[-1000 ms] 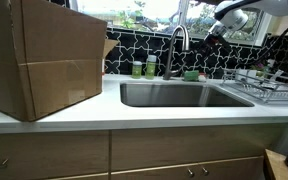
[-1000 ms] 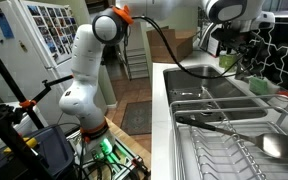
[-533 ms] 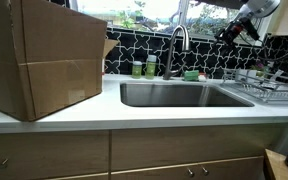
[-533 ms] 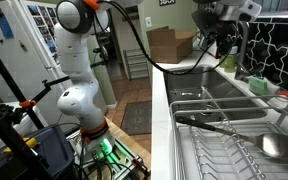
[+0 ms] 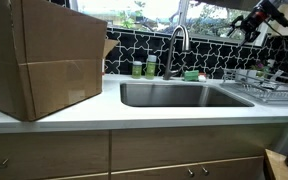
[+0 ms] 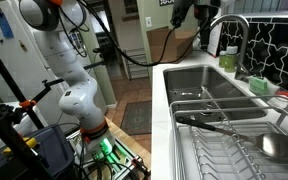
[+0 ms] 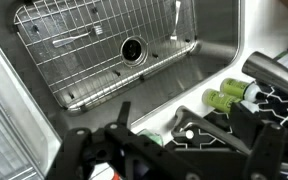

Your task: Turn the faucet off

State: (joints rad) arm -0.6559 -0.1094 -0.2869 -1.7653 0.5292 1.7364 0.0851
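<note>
The faucet (image 5: 177,45) is a tall brushed-steel gooseneck tap behind the sink (image 5: 179,96). It also shows in an exterior view (image 6: 236,38), and part of it shows at the right edge of the wrist view (image 7: 273,72). My gripper (image 5: 246,24) hangs high and well off to the side of the faucet, touching nothing. In the wrist view its dark fingers (image 7: 179,150) are spread apart and empty, above the sink's back ledge. In an exterior view (image 6: 187,12) the gripper is at the top, apart from the spout.
Two small green bottles (image 5: 144,68) stand beside the faucet base and also show in the wrist view (image 7: 229,97). A large cardboard box (image 5: 44,55) sits on the counter. A wire dish rack (image 5: 269,90) stands beside the sink. A wire grid (image 7: 104,55) lines the sink bottom.
My gripper has moved away from the faucet, rising and swinging off to the side. The faucet, bottles and box have not moved.
</note>
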